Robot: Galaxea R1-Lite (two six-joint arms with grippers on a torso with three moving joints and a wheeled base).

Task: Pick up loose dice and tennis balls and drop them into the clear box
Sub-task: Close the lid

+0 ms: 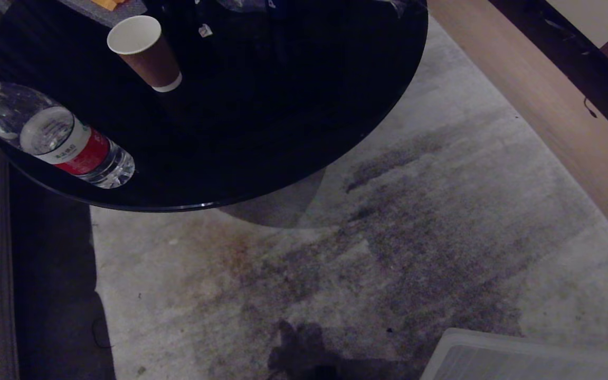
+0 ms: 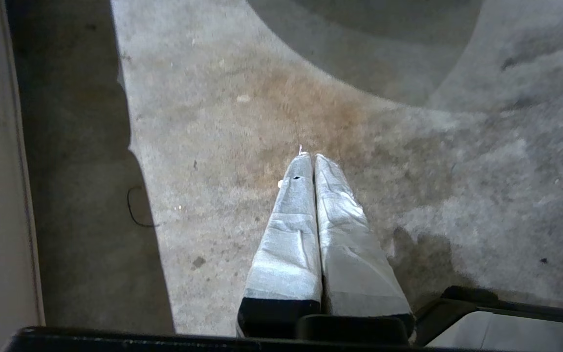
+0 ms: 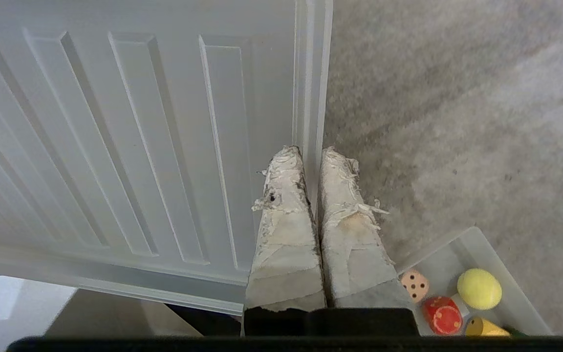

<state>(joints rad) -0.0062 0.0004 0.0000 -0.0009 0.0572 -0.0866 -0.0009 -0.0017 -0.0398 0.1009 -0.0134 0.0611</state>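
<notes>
Ribbed white lid (image 3: pixel 130 142) fills the floor below the right gripper (image 3: pixel 311 161) as both arms hang idle over the carpet (image 1: pixel 388 253).
Jaws pressed together and empty on the right and on the left gripper (image 2: pixel 311 161); the clear box (image 3: pixel 511 288) beside the lid already holds a tan die (image 3: pixel 415 285), a red one (image 3: pixel 442 315), a yellow ball (image 3: pixel 479 288). No loose dice or balls show on the carpet, so a hunt could wander toward the black tabletop (image 1: pixel 283 116), nudging its cup (image 1: pixel 145 53) or bottle (image 1: pixel 56 140).
</notes>
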